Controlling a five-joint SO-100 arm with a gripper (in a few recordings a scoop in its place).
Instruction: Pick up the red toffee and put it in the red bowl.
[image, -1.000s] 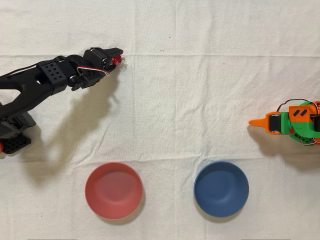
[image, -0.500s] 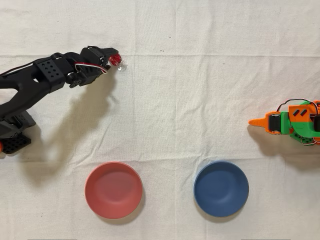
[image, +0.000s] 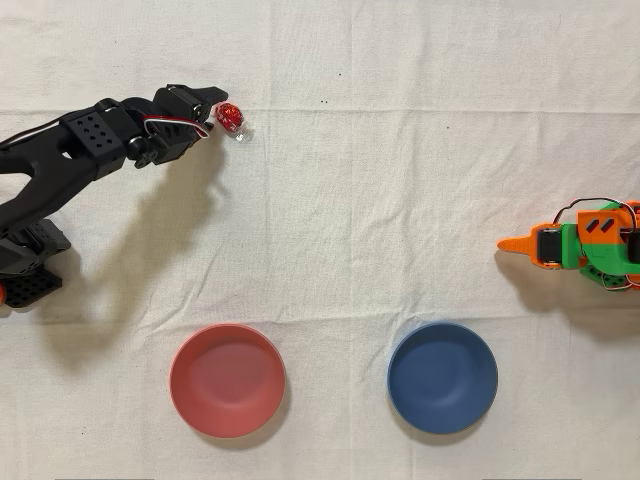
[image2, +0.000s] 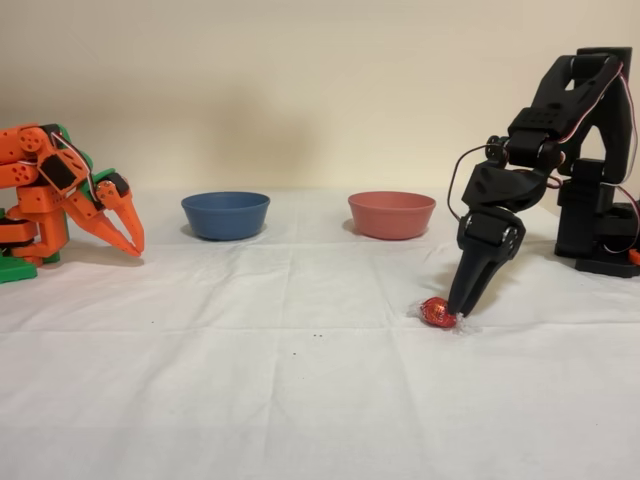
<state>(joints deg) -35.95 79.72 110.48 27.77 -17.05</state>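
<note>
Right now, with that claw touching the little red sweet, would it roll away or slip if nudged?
Probably it would roll: the red toffee looks round and small beside the claw. Its shiny foil hints at slipperiness, so a pinch could squirt it sideways. The crinkly wrapper ends may drag on the cloth and slow it.

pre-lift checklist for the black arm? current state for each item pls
1. Red toffee located: ok. It lies on the white cloth, at the tips of the black arm's gripper.
2. Grip on the toffee: cannot tell. The fingertips touch or pinch its wrapper end in the fixed view, but neither view shows whether they have closed on it.
3. Toffee lifted: not ok. In the fixed view it sits on the cloth.
4. Red bowl ready: ok. It stands upright and nothing lies in it.
5. Path to the red bowl: ok. Only bare cloth lies between it and the toffee in the overhead view.
6. Blue bowl apart from the target: ok. A gap separates them.
</note>
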